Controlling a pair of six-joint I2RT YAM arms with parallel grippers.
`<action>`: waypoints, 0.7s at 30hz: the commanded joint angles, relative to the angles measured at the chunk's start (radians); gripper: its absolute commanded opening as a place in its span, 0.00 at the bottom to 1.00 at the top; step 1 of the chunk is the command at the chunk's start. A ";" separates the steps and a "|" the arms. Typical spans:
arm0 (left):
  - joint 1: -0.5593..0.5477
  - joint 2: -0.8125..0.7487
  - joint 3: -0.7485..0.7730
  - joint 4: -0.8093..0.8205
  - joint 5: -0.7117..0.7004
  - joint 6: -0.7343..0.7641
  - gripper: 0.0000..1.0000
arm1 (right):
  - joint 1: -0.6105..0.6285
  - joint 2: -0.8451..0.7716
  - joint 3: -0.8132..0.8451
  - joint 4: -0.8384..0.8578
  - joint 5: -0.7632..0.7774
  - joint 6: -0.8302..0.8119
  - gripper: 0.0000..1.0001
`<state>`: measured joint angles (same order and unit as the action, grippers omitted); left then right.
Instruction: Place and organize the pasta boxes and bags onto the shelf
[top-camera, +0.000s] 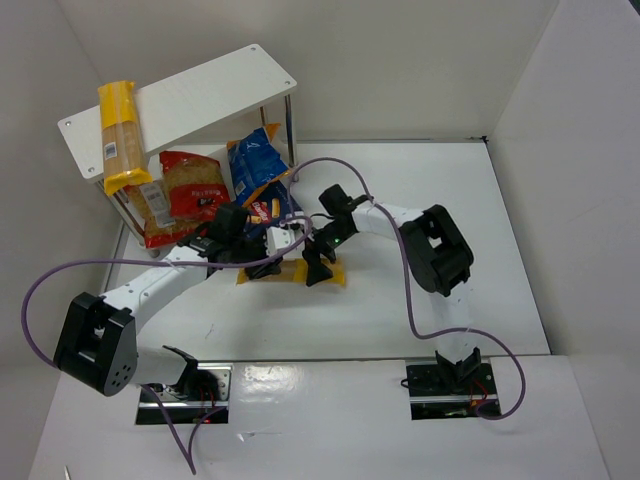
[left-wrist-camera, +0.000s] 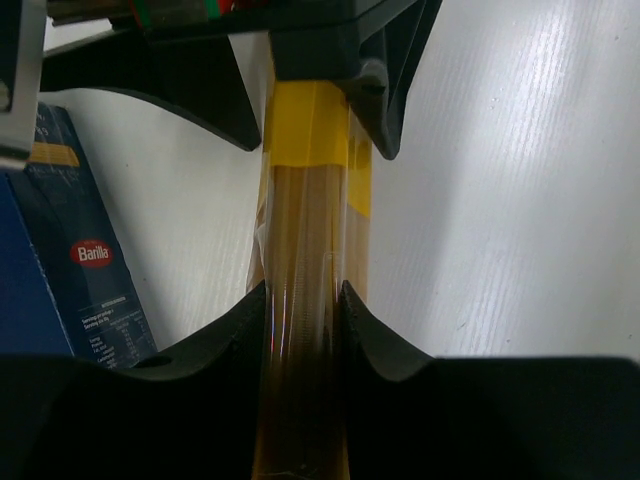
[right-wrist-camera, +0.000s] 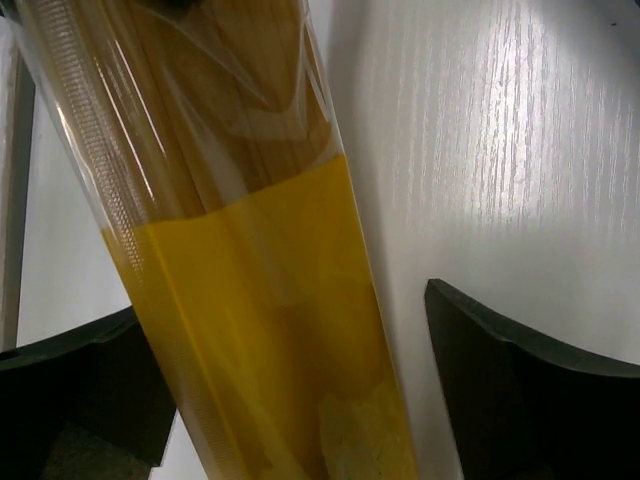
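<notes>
One yellow-and-clear spaghetti bag (top-camera: 291, 272) is held tilted up off the table between my two grippers. My left gripper (left-wrist-camera: 303, 300) is shut on its clear middle part (left-wrist-camera: 305, 230). My right gripper (right-wrist-camera: 300, 370) stands open astride the bag's yellow end (right-wrist-camera: 260, 330), and its right finger (right-wrist-camera: 520, 390) is clear of the bag. In the top view the left gripper (top-camera: 262, 262) and right gripper (top-camera: 320, 262) sit close together. A second spaghetti bag (top-camera: 120, 130) lies across the left end of the white shelf (top-camera: 205, 88). The red bag (top-camera: 190, 190) and blue bag (top-camera: 258, 160) sit beneath the shelf.
A dark-blue Barilla box (left-wrist-camera: 60, 270) stands just behind the held bag, close to my left gripper. The shelf's thin metal legs (top-camera: 290, 125) rise behind the blue bag. White walls enclose the table at the back and on both sides.
</notes>
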<state>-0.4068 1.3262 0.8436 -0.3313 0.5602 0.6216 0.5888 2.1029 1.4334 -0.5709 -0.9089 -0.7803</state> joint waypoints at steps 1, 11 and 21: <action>-0.013 -0.030 0.038 0.077 0.060 -0.008 0.00 | 0.031 0.022 0.044 -0.003 -0.010 0.009 0.93; -0.013 -0.065 0.083 0.058 0.021 -0.033 0.14 | 0.068 0.048 0.110 -0.043 0.045 0.079 0.00; 0.005 -0.235 0.241 -0.121 -0.215 -0.202 1.00 | 0.059 -0.159 0.044 -0.053 -0.025 0.082 0.00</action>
<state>-0.4110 1.1683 1.0107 -0.4236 0.4625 0.4992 0.6456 2.0830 1.4620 -0.6296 -0.7906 -0.6765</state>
